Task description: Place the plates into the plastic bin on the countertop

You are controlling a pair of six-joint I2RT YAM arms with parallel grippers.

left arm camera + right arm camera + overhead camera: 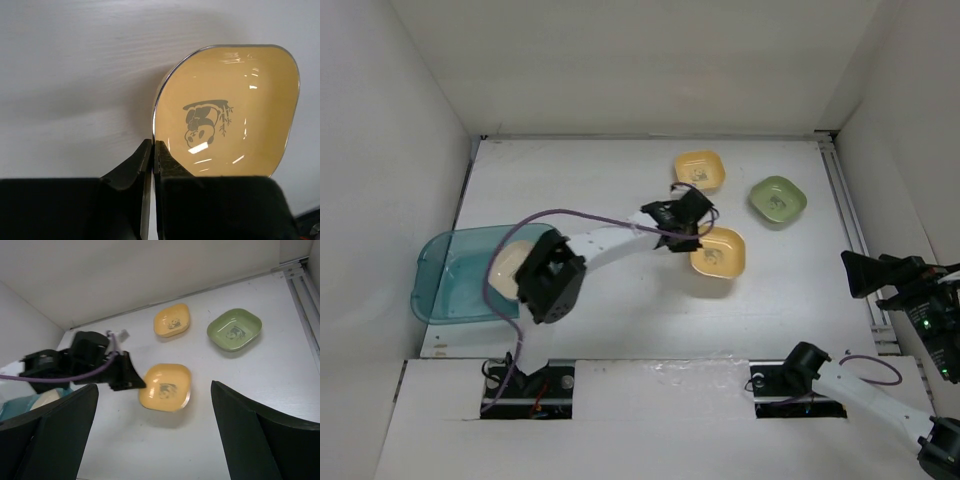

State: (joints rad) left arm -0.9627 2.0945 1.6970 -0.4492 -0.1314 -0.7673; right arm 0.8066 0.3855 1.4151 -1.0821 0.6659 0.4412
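My left jaws pinch a glossy yellow-orange rounded-square dish [230,110] by its rim: light, rigid, likely slippery.

Around the nearer yellow-orange plate [718,252], bare countertop [650,310] lies open from 5 to 8 o'clock. Toward 9 o'clock the left arm's elbow [550,278] overhangs the plastic bin [445,270]. A second yellow plate [700,170] stands near at 12 o'clock — the green plate [778,199] near 2.
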